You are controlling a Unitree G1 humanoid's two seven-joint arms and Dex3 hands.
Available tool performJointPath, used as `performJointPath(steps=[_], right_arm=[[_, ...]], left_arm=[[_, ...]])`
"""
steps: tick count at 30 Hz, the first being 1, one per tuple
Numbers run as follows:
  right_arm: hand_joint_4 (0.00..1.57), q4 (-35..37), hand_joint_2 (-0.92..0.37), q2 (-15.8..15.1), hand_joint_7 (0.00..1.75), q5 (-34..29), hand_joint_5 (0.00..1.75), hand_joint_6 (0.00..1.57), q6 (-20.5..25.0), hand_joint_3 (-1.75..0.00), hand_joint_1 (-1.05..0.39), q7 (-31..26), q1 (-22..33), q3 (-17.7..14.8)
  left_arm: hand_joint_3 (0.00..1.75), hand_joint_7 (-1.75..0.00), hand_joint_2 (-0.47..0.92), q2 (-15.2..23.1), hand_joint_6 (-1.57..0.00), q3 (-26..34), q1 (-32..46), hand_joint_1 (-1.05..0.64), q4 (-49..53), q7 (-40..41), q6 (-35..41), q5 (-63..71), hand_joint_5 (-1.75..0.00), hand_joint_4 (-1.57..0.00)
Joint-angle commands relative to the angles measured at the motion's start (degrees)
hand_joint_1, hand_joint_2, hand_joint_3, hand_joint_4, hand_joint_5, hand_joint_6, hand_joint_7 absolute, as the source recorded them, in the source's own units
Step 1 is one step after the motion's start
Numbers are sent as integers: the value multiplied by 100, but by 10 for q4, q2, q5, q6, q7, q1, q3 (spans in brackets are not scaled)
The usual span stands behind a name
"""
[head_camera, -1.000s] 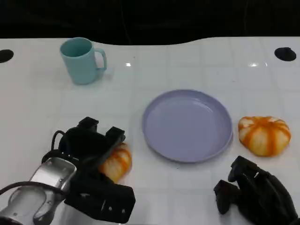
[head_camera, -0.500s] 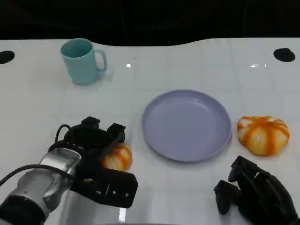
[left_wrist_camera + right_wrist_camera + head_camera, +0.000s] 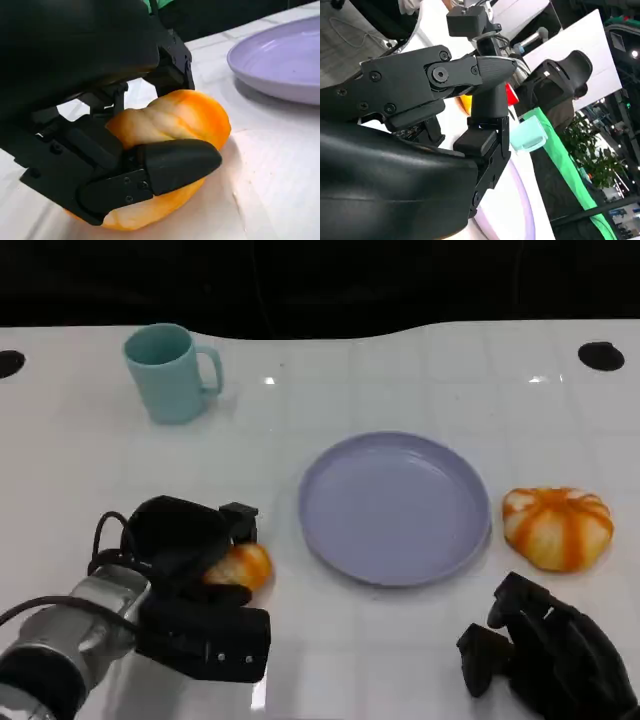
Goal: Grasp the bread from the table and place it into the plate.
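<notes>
**Left hand closed around a bread roll beside the plate**

Head view: the left hand (image 3: 185, 550) lies on the white table (image 3: 400, 370) at the lower left, its black fingers wrapped over an orange-and-white bread roll (image 3: 240, 565). The roll sits on the table just left of the lavender plate (image 3: 395, 508), near its rim but apart from it. The plate holds nothing. A second bread roll (image 3: 557, 527), striped orange and white, lies on the table just right of the plate. A teal mug (image 3: 168, 371) stands upright at the far left of the table, well apart from the plate, its handle towards the plate side. The right hand (image 3: 545, 655) rests at the lower right, near the second roll but not touching it, its fingers curled in with nothing in them.

Left wrist view: the left hand's fingers (image 3: 170, 160) grip the bread roll (image 3: 185, 117) from both sides, one finger pressed across its front and others against its far side. The roll's underside meets the table. The plate's rim (image 3: 280, 65) shows beyond it, near but apart.

Right wrist view: the right hand (image 3: 470, 90) holds nothing, its fingers (image 3: 485, 67) bent. Past them a pale teal mug (image 3: 527, 132) shows, blurred.
</notes>
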Motion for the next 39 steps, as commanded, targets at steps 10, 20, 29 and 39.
performJointPath(steps=[10, 20, 29, 39], right_arm=[[77, -5, -92, -3, 149, 6, 174, 67, 2, -21, -56, -1, 2, -4], [78, -5, -92, -4, 147, 5, 173, 68, 1, -20, -58, -3, 1, -5], [77, 4, -92, -7, 147, 4, 174, 67, 1, -22, -57, 0, -4, -6], [77, 9, -92, -7, 147, 5, 174, 67, 0, -23, -57, 3, -5, -6]], left_arm=[[175, -169, 48, -8, -134, -45, 14, -105, 116, 156, -62, 7, -175, -155], [175, -175, 64, -10, -147, -21, 16, -105, 117, 247, -124, -29, -175, -157], [174, -175, 79, -14, -148, 56, 23, -105, 58, 257, -182, -101, -175, -157], [164, -175, 80, -17, -140, 92, 6, -102, -5, 261, -189, -104, -175, -157]])
